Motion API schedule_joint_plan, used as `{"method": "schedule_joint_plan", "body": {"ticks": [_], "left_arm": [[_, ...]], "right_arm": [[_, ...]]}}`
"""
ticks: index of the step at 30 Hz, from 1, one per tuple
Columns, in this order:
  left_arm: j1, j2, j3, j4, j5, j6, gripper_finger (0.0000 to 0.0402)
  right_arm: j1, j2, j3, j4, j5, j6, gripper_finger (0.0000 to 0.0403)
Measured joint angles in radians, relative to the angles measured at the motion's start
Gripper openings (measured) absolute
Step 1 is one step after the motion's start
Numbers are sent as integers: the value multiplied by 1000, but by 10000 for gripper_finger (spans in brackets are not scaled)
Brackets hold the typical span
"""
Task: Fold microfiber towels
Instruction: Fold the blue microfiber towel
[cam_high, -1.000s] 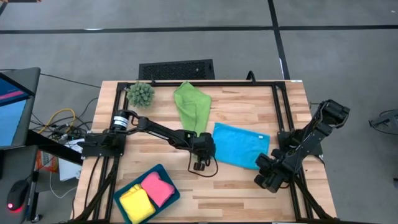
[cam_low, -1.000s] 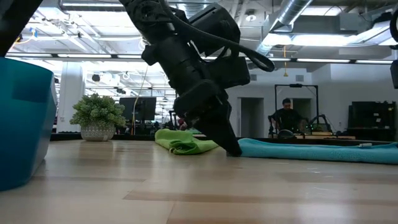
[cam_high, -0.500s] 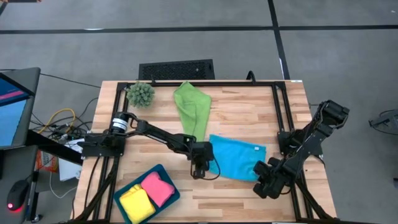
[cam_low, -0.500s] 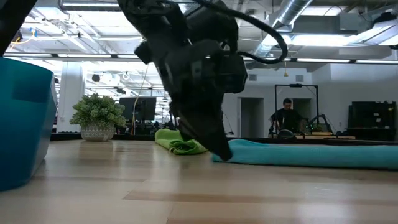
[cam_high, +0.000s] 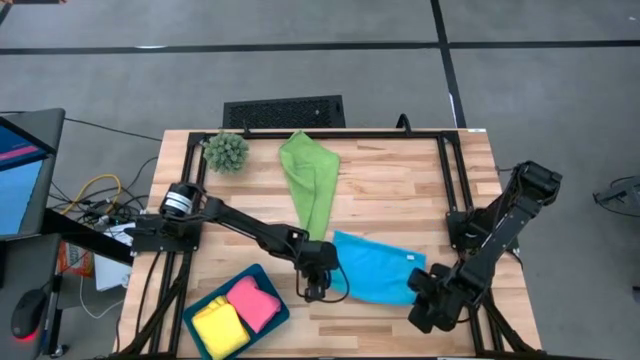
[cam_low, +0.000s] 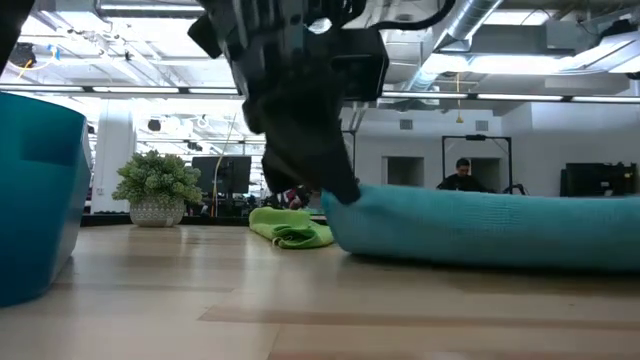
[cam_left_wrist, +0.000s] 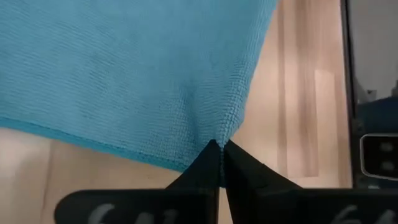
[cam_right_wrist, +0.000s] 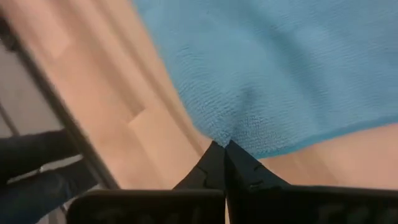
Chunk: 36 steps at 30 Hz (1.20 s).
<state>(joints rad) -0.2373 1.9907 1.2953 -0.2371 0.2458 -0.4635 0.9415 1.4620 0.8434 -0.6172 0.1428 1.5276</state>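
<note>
The blue towel (cam_high: 372, 266) lies on the near right part of the table, with its near edge raised off the wood in the low view (cam_low: 480, 228). My left gripper (cam_high: 322, 288) is shut on its near left corner. My right gripper (cam_high: 420, 292) is shut on its near right corner. A green towel (cam_high: 310, 172) lies bunched on the table at the far middle. The yellow towel (cam_high: 214, 328) and the pink towel (cam_high: 254, 303) lie folded in the teal tray (cam_high: 266, 279). My left gripper pinches the blue towel's near left corner (cam_left_wrist: 217, 138) between its two fingers, at its very tip. The fingers slant down from the table's left. The corner is lifted clear (cam_low: 345, 196), and the cloth behind it sags to the table. My right gripper pinches the towel's near right corner (cam_right_wrist: 225, 138) between its two fingers, coming steeply from above. That corner is raised, while the rest of the towel trails toward the far side.
A spiky green plant (cam_high: 226, 150) stands at the far left corner. The teal tray's wall (cam_low: 35, 190) rises at the near left. A black frame rail (cam_high: 445, 180) runs along the table's right side. Bare wood lies between the green towel and the right rail.
Both grippers have moved toward the table's near edge and upward with the blue towel's near corners. The towel has slid toward the near edge. Its near edge has lifted off the wood, while the far part has stayed on the table.
</note>
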Motion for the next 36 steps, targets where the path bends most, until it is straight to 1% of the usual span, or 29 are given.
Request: {"method": "schedule_joint_plan", "body": {"ticks": [7, 11, 13, 17, 26, 33, 36], "left_arm": [[46, -46, 1, -6, -75, -9, 2], [86, -48, 2, -8, -102, -7, 2], [105, -48, 2, -5, -111, 6, 2], [134, -42, 2, -3, -159, 27, 2], [191, -42, 3, 0, -199, 76, 2], [196, -42, 3, 3, -206, 124, 6], [190, -42, 3, 3, -256, 142, 21]], "right_arm": [[-62, -1, 54, -199, -15, 43, 14], [-92, -2, 84, -312, -17, 44, 14], [-112, -2, 87, -362, -32, 44, 14], [-152, -2, 86, -429, -67, 39, 15], [-221, -2, 84, -482, -74, 35, 16], [-271, -2, 84, -482, -84, 8, 37], [-285, -2, 84, -482, -86, 9, 45]]}}
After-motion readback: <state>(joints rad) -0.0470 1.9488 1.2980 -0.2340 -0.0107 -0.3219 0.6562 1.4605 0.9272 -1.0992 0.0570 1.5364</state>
